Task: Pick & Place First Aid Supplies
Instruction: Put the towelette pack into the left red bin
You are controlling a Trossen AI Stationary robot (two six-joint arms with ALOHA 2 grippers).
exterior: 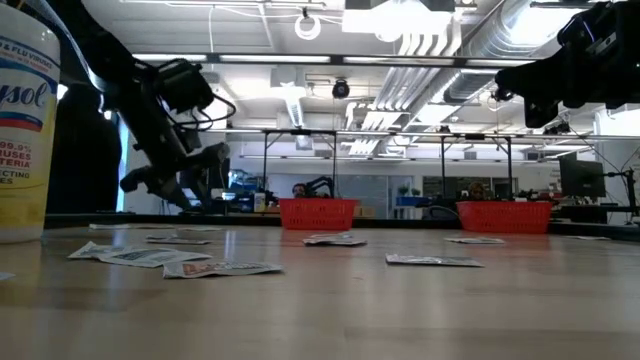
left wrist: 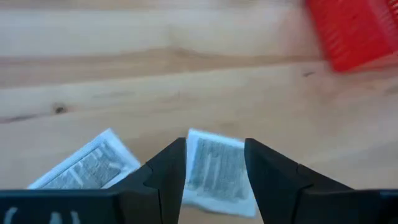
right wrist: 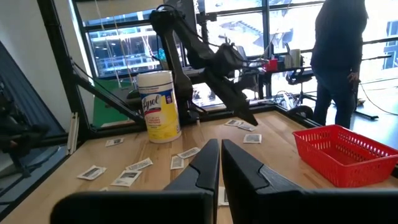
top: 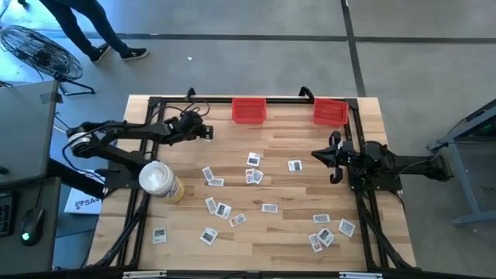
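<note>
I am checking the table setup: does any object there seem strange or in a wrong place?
Yes: a large wipes canister stands among the scattered first aid packets, near the left arm. It is no packet and looks out of place.

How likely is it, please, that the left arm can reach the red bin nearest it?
Probably yes: the left gripper hangs open close beside the left red bin, with only bare wooden table between them.

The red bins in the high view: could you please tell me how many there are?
2. One red bin sits at the table's far edge near the middle; the other red bin sits at the same edge toward the right arm's side. None looks hidden.
</note>
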